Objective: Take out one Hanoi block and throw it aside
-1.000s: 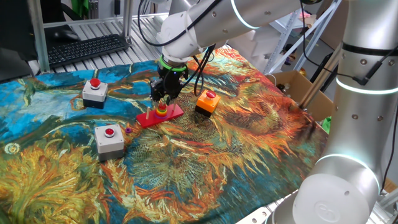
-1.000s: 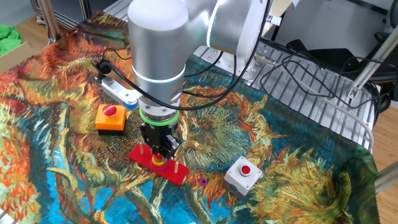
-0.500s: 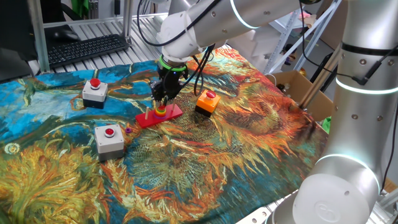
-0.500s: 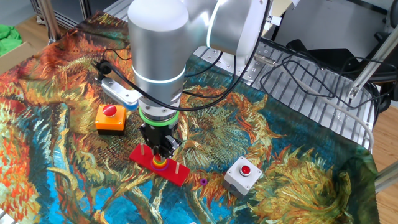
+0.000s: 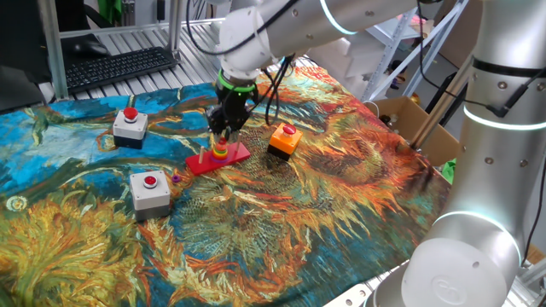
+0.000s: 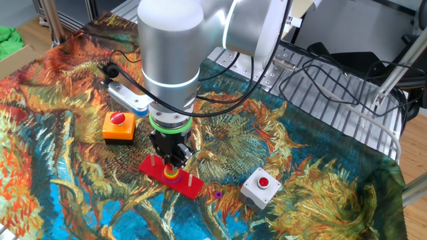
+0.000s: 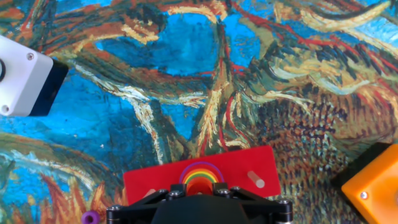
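Black and closed-looking, your hand (image 6: 172,162) is hanging right over the middle peg of the red base (image 6: 169,176). Whether it is already pinching the top block or only surrounding it, you cannot tell: in the hand view the body of the hand is covering the place where the fingers are meeting the stack.

The Hanoi blocks (image 5: 220,152) are sitting as a small rainbow stack on that middle peg, and in the hand view only the arcs of the rings (image 7: 201,175) are showing above the hand. The base is lying on the painted cloth surface (image 6: 313,153), and it is not looking fixed to it.

The main risk: if the fingers are closing on more than one ring, you are taking out several blocks and not one. If the lift is not going straight along the peg, the ring is probably jamming and the whole base is rising or sliding with it. The two bare pegs (image 6: 152,161) beside the stack are standing near the fingers and may be hit.

The orange button box (image 6: 119,126) is near, the grey button box (image 6: 260,187) also. A small purple piece (image 6: 218,195) is lying just beside the base. A throw toward any of them may be knocking it.
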